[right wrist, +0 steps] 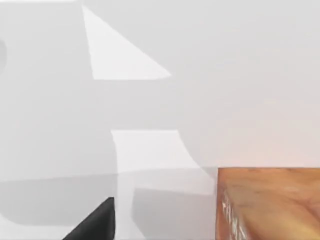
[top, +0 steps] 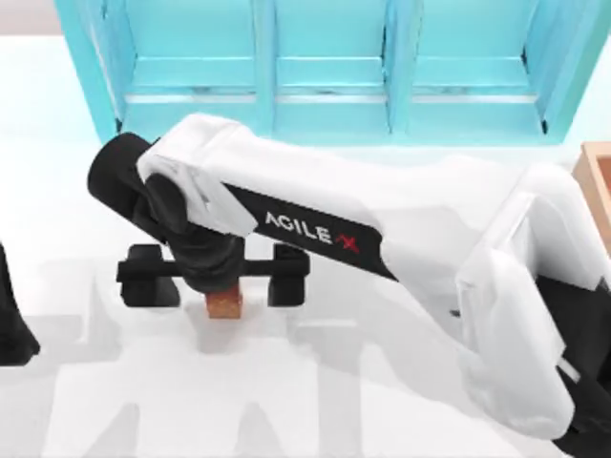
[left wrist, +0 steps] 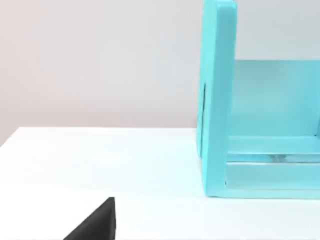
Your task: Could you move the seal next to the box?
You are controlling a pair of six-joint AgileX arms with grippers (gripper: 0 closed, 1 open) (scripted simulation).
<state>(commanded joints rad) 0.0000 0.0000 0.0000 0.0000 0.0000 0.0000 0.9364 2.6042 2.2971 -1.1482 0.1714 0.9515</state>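
Observation:
The seal (top: 225, 304), a small reddish-brown block, stands on the white table left of centre. My right gripper (top: 218, 284) hangs directly over it, reaching across from the right. It is open, with its black fingers (top: 148, 279) spread wide to either side of the seal and not touching it. In the right wrist view the seal (right wrist: 270, 205) shows close up, orange-brown. The box (top: 597, 181) shows as a tan wooden strip at the table's far right edge, partly behind the right arm. My left arm (top: 11, 320) stays parked at the far left edge.
A large turquoise shelf unit (top: 325, 67) runs along the back of the table, and its side wall (left wrist: 217, 100) shows in the left wrist view. The right arm's white body (top: 458, 239) spans the table's middle and right.

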